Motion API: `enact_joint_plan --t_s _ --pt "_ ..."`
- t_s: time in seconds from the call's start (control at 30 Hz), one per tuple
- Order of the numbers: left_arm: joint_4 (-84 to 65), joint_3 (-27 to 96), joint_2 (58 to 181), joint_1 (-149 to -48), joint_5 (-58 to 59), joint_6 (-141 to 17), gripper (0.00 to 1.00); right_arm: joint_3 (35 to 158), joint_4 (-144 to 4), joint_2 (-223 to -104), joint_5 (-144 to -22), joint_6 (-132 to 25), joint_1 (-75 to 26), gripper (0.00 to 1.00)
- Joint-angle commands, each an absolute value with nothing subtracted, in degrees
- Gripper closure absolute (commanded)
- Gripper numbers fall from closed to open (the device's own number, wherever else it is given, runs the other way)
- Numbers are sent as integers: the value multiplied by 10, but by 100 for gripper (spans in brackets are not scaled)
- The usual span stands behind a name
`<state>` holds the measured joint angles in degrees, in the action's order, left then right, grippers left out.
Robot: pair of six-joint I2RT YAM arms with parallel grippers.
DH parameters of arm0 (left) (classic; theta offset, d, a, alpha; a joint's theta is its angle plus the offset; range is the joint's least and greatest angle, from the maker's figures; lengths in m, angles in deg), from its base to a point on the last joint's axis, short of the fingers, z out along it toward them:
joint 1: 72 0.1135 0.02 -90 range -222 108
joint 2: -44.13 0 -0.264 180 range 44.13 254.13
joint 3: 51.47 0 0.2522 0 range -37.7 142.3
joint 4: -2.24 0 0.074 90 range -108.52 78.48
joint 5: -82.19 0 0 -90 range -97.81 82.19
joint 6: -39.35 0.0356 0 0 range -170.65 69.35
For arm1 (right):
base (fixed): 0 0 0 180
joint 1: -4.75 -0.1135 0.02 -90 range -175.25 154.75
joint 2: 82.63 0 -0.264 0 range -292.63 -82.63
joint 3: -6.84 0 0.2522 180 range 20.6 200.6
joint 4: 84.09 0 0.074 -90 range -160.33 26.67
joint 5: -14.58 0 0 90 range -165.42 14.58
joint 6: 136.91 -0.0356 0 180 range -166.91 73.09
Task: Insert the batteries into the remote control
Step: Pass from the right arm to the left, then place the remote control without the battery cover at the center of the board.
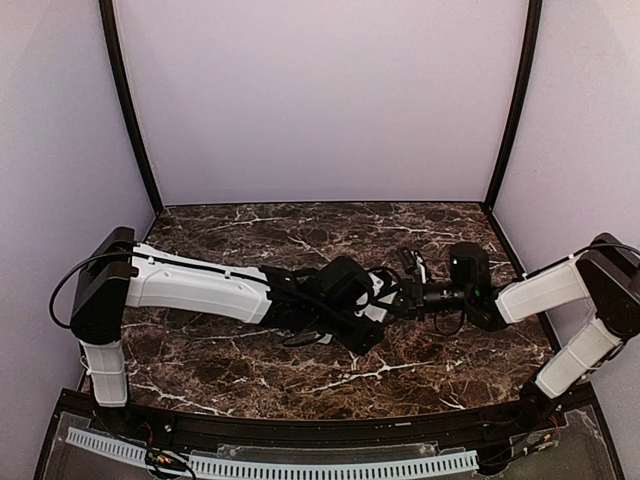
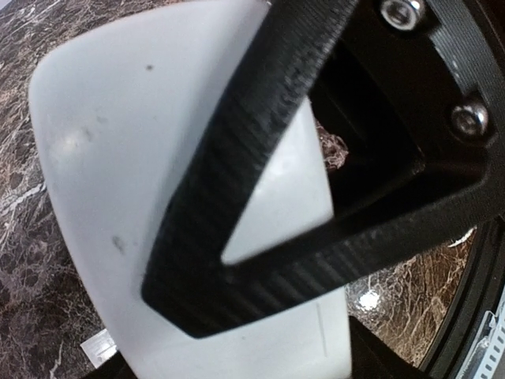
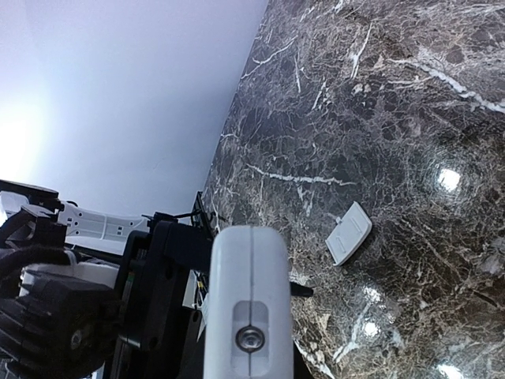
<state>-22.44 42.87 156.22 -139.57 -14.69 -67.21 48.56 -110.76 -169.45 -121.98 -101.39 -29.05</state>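
Note:
The remote control (image 2: 102, 158) fills the left wrist view with its plain white back up. It hangs above the marble between both arms at mid-table (image 1: 381, 292). My left gripper (image 2: 237, 368) has its jaws against the handset's two long sides, still closing on it. My right gripper (image 1: 402, 296) is shut on the remote across its thin faces. One of its black fingers (image 2: 237, 158) lies flat across the white back. The right wrist view shows the remote (image 3: 248, 268) edge-on, with a seam and a screw. The batteries are out of view.
A small white flat cover piece (image 3: 349, 233) lies on the dark marble table (image 1: 250, 360) beyond the remote. Pale walls with black corner posts (image 1: 130, 110) close the back and both sides. The arm bases stand at the near edge.

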Motion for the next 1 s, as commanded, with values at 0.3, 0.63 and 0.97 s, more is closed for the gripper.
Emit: enact_joint_plan --t_s 0.3,0.63,0.97 --pt "-293 437 1553 -1386 -132 -580 69 448 -1109 -1656 -1230 -1027 -278 54" --pt "-354 434 1545 -1385 -25 -368 68 394 -998 -1560 -1219 -966 -187 46" --pt "-452 532 1643 -1384 -8 -285 62 362 -945 -1535 -1230 -930 -152 48"
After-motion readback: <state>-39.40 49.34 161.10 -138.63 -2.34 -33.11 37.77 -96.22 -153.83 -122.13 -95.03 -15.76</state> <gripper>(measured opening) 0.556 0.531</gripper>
